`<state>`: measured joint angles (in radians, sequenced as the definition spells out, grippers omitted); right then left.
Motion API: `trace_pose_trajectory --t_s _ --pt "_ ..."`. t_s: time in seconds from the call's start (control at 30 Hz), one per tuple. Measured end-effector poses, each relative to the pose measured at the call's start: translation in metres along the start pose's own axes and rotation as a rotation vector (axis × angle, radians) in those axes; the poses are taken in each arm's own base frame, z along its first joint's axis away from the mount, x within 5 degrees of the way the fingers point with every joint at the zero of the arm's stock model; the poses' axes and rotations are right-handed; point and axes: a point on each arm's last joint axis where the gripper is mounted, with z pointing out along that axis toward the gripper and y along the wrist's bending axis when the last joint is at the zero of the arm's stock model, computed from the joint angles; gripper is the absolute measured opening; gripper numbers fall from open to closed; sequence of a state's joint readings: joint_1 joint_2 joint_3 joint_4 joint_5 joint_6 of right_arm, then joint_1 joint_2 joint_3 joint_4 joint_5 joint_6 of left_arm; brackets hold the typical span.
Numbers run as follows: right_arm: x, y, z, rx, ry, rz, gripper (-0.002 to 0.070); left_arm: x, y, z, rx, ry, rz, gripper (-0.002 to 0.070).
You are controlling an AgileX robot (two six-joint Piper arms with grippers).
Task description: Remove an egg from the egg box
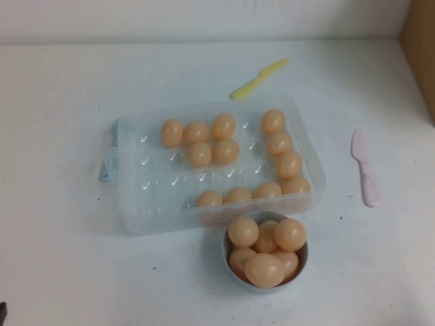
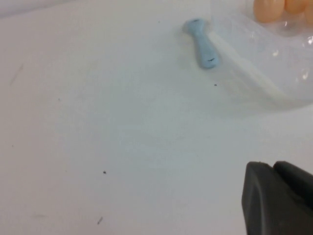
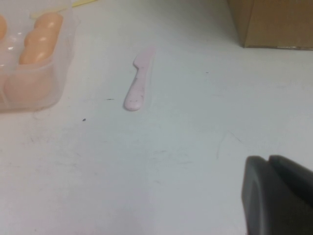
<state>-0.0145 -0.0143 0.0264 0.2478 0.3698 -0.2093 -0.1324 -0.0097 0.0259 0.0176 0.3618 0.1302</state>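
Egg box (image 1: 136, 204) at frame centre in high view, bowl (image 1: 230, 263) of eggs just below it.

Target egg (image 1: 209, 199) at box near wall: smooth, light, likely slippery (plastic look). Pinch across widest middle, gently.

Left gripper (image 2: 279, 196) and right gripper (image 3: 279, 193) parked over bare table; jaws shut.

Bench (image 1: 61, 258): plain white, a few dark specks. Egg box (image 1: 156, 210): clear plastic, dimpled floor, pale blue plastic piece on the table beside it. Eggs in the box, e.g. egg (image 1: 172, 132): peach-tan, matte. Bowl (image 1: 228, 261) just beside the box: grey, eggs of the same peach-tan. Knife (image 1: 258, 78) beyond the box: yellow. Knife (image 1: 365, 166) beside the box: pale pink. Left gripper (image 2: 279, 200): black. Right gripper (image 3: 279, 196): black. Cardboard box (image 3: 269, 22): brown.
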Motion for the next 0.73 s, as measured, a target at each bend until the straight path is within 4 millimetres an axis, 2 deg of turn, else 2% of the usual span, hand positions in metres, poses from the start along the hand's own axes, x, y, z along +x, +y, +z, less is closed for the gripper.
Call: trace_pose_trajectory --t_s 0.27,0.73 --pt "0.0000 0.0000 0.0000 0.000 0.000 0.000 -0.0017 0.0010 0.0028 -0.0001 -0.069 0.013 -0.099 -0.0002" --pt "0.0000 0.0000 0.0000 0.000 0.000 0.000 -0.0017 0.0015 0.0055 -0.0003 -0.119 0.019 -0.109 -0.0003"
